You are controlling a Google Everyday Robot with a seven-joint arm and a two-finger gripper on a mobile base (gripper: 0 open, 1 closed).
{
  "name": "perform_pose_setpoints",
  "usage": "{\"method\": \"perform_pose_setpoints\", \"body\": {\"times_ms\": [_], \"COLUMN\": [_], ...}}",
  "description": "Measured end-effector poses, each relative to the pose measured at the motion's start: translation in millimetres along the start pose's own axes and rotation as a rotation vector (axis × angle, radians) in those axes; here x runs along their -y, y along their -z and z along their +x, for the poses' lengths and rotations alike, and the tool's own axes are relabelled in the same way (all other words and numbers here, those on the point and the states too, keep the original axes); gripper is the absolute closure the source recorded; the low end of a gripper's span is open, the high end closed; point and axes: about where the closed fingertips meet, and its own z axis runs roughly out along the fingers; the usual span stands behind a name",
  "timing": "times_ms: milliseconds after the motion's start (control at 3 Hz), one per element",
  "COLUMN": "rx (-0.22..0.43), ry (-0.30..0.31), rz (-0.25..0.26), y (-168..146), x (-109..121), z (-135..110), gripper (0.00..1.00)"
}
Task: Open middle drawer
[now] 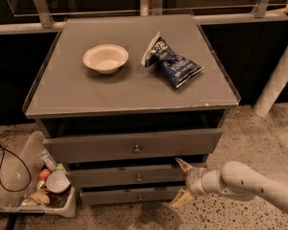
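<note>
- middle drawer (105,177) looked rigid and rail-guided, probably light; its small metal knob (138,178) was one hold, likely slippery.
- pincer (181,183) spread wide by the drawer's right end, away from the knob.

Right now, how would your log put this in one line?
claw open, by right end of middle drawer | knob untouched | bowl, bag on cabinet

Arm (252,183): smooth off-white tube with a rounded, bulging segment, entering from four o'clock.
Wrist (198,181): short, paler cylindrical collar, possibly ringed by a darker seam.
Gripper (183,182): at five o'clock in the view.
Fingers (184,165): two, tan-yellow, tapered to points, spread well apart.
</note>
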Motion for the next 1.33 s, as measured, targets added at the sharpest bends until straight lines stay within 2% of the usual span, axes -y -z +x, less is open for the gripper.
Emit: {"method": "perform_pose_setpoints", "body": {"times_ms": [667,1333], "rx": [0.039,0.021], "ry": [0.011,0.037], "rz": [0.001,0.029], "y": [-31.2,-45.3], "x": [24.2,36.8], "z": [7.3,19.8], "gripper": [0.00,0.00]}}
